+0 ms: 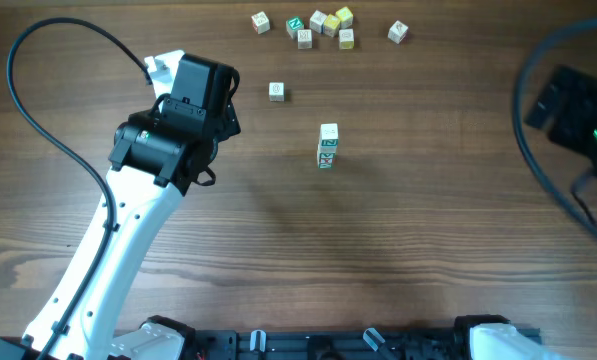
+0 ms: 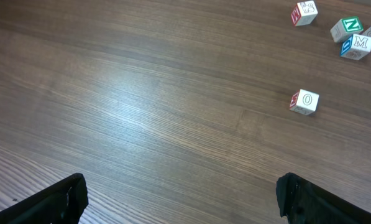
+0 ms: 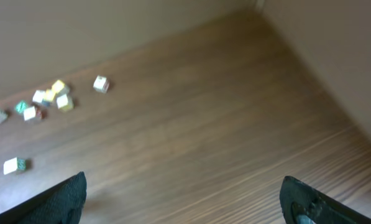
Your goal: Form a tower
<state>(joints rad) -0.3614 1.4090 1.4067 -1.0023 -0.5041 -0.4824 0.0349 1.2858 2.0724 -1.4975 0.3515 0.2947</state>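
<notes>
Tower (image 1: 328, 146) stands upright near the middle of the table (image 1: 428, 230), a little right of centre. It is one cube wide, with its whitish top face uppermost and green-marked side faces showing below it from overhead. It stands free, with bare wood all around and nothing touching it.

Far and left of it lies a single cube (image 1: 276, 91) marked O, between the tower and the left gripper (image 2: 182, 190). That gripper hangs well apart from the tower, to the left and somewhat farther back, on the white left arm (image 1: 128, 230). Its dark fingers (image 2: 58, 204) are spread wide, one at each lower corner of the wrist view, with only table between them and nothing in their hold. In that view the O cube sits ahead and to the right of the fingers.

The right gripper (image 3: 184, 190) is well apart on the tower's other side, at the right edge of the table. Its fingers (image 3: 61, 204) likewise stand wide apart and hold nothing.

Along the far edge lies a group of loose cubes (image 1: 323, 25), whitish and yellowish, with a lone cube (image 1: 398, 32) off to their right. A black cable (image 1: 38, 110) loops over the table's left part.
</notes>
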